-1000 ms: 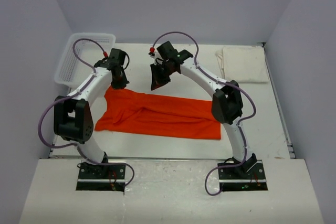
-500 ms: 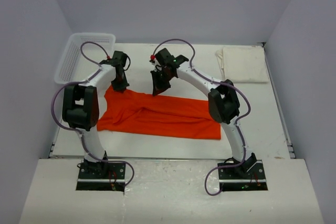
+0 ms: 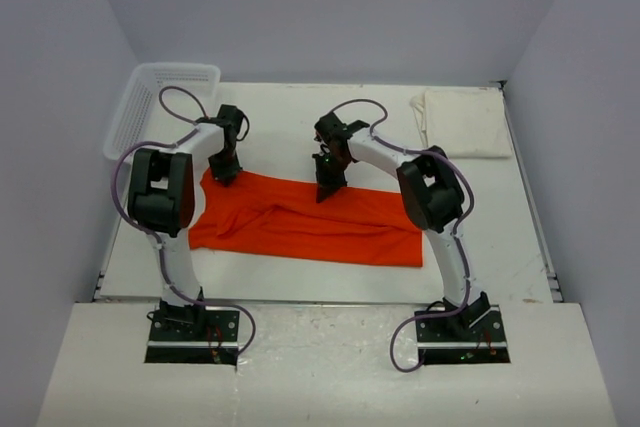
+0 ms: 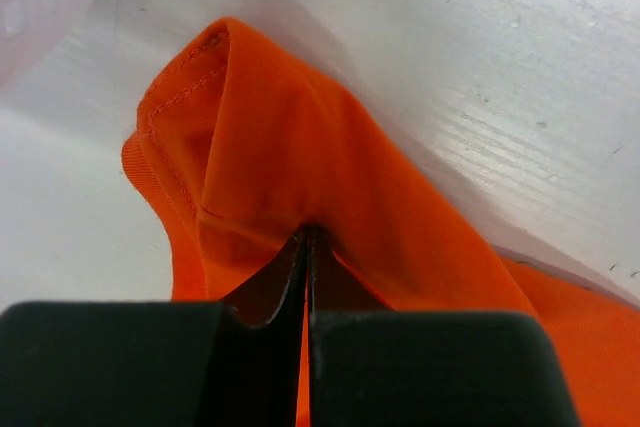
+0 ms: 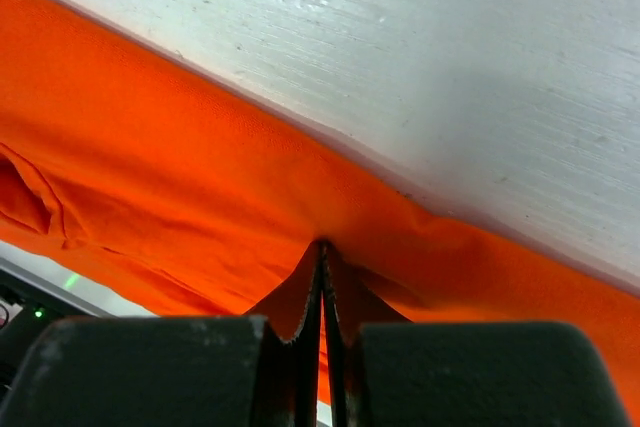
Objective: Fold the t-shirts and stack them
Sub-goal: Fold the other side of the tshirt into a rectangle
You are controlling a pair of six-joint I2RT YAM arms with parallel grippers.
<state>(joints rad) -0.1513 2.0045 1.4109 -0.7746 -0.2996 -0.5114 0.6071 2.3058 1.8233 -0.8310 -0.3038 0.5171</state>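
The orange-red t-shirt point(image 3: 305, 219) lies folded lengthwise across the middle of the table. My left gripper point(image 3: 226, 173) is shut on its far left corner, where a hemmed fold of orange cloth point(image 4: 260, 167) bunches at the fingertips point(image 4: 308, 237). My right gripper point(image 3: 327, 190) is shut on the shirt's far edge near the middle, and the orange cloth point(image 5: 200, 197) puckers at its tips point(image 5: 322, 247). The cream-white t-shirt point(image 3: 463, 122) rests folded at the far right corner, away from both grippers.
A white lattice basket point(image 3: 160, 107) stands at the far left of the table point(image 3: 500, 237). Grey walls close in the back and both sides. Purple cables loop over both arms.
Both grippers have come down and toward the near side, the right one also moving rightward, onto the shirt's far edge. The shirt's far edge lies about as it did before.
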